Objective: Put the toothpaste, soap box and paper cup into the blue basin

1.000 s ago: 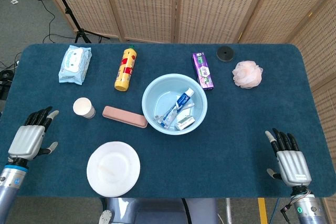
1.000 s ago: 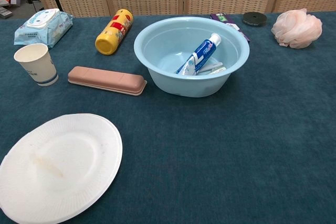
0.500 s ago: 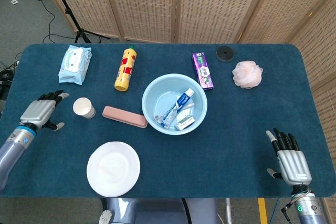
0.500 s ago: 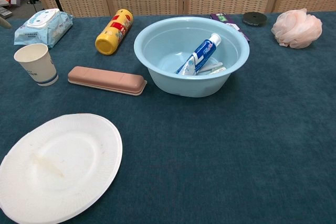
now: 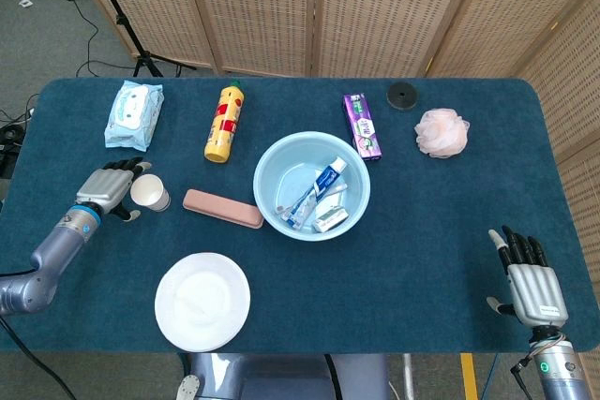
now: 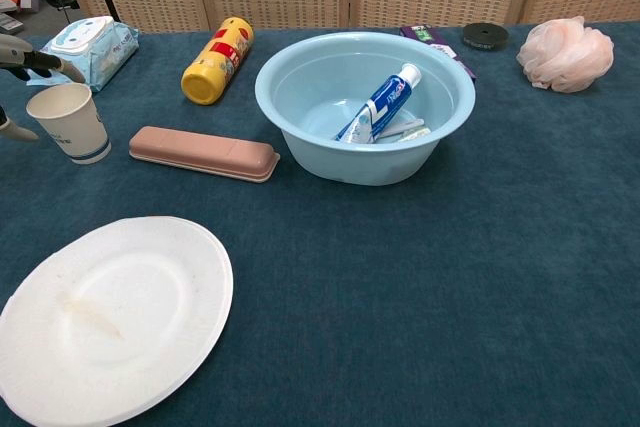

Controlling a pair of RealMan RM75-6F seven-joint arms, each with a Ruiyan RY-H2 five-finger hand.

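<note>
Head view is showing me the left hand (image 5: 111, 190) sitting just beside the paper cup (image 5: 149, 192), on its outer side, fingers apart and nothing in them; I am not seeing contact yet. Chest view is catching only fingertips (image 6: 25, 50) at the frame's left edge, one above the cup's rim and one lower down beside its wall, so the hand is bracketing the cup rather than gripping it.

I am judging the cup to be the step in hand. The toothpaste (image 5: 319, 189) is already lying inside the blue basin (image 5: 272, 158), with small packets beside it, while the pink soap box (image 5: 222, 208) is lying flat on the cloth between cup and basin.

To do this well, I am planning to close gently around the cup's mid-wall, since thin paper is likely to crush or tip under a hard squeeze. I am wanting thumb and fingers on opposite sides before lifting, then a straight rise so the cup is clearing the soap box on its way over to the basin.

My right hand (image 5: 530, 283) is hovering over the near right corner of the table, palm down, fingers spread, holding nothing, well apart from everything.
</note>
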